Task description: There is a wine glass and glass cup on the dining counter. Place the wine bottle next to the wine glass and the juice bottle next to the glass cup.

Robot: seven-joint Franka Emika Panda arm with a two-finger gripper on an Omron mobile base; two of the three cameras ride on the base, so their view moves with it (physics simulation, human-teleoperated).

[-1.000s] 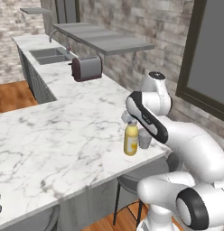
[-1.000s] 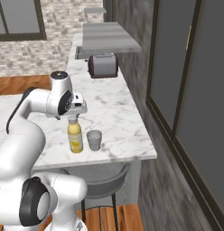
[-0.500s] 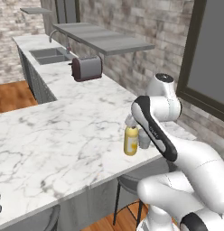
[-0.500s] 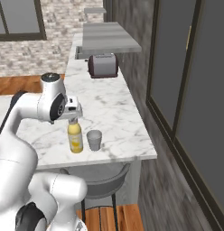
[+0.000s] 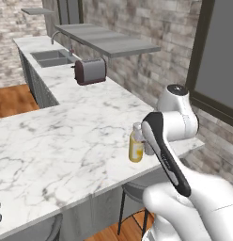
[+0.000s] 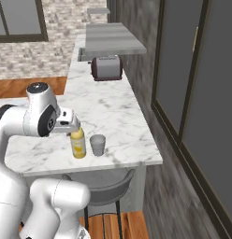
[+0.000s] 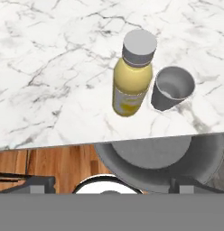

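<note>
A small yellow juice bottle (image 7: pixel 133 76) stands upright near the front edge of the white marble bench (image 5: pixel 57 141), just beside a grey glass cup (image 7: pixel 171 88), apart from it by a thin gap. The robot's gripper (image 6: pixel 71 125) hangs on the robot's side of the bottle, and I cannot tell whether its jaws are spread or pressed together. From the hand view nothing grips the bottle. The juice step looks still under way, judging by how things stand. Next would be moving down to grip the juice bottle.
</note>
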